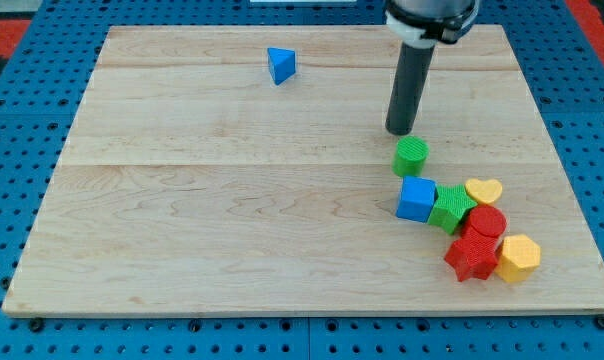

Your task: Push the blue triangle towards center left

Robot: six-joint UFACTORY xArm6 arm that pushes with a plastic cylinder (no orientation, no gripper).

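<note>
While my tip (399, 131) sits just above green cylinder (411, 156), blue triangle (280, 65) well left, no gripper fitted.

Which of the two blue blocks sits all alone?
The blue triangle, near the view's top, with bare board around it. The blue cube is packed against the green star in the cluster at lower right.

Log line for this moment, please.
tip: just above green cylinder | blue triangle: top, untouched, far left of tip
</note>
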